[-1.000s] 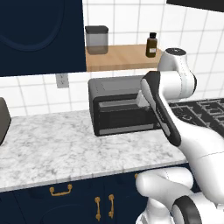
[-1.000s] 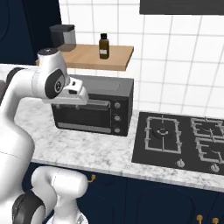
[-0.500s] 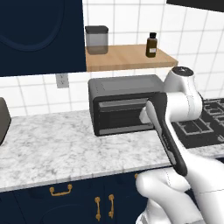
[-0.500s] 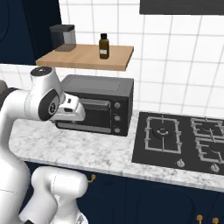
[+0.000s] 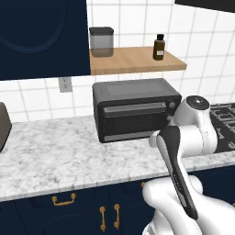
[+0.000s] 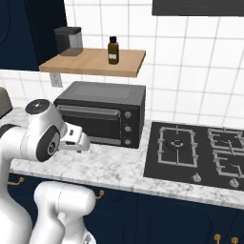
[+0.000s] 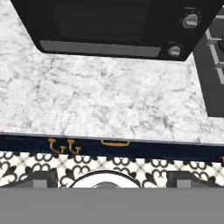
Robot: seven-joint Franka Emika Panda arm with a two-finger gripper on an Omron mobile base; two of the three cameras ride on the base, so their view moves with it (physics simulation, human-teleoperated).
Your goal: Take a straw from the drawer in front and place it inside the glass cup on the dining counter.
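My white arm (image 5: 193,137) is folded tight in the lower right of the left base view. Its rounded, dark-capped joint sits level with the worktop edge, and a long link with a dark stripe slants down from there towards the bottom edge. In the right base view the same arm (image 6: 40,138) bulges at the lower left, with a blocky white part jutting right over the counter's front edge. The hand view looks steeply down. The gripper (image 7: 113,180) sits at the bottom with its two dark fingertips (image 7: 41,178) spread wide apart and nothing between them. Above them in that view runs a band of black-and-white patterned floor tile (image 7: 144,166). Then comes a strip of glossy navy cabinet front (image 7: 175,149) with curved gold handles (image 7: 61,146) and one horizontal gold pull (image 7: 115,142). Beyond it lies the flat, grey-veined marbled worktop (image 7: 109,100). A boxy black toaster oven (image 5: 135,108) with a glass door and round knobs stands at the back of the worktop. A matte black hob (image 6: 195,152) with wire grates is set in beside it, on the right. A plain wooden shelf (image 5: 133,64) higher up against the white square wall tiles carries a grey see-through canister (image 5: 102,41) with a black lid and a small brown bottle (image 5: 159,47). I cannot tell where the straw is.
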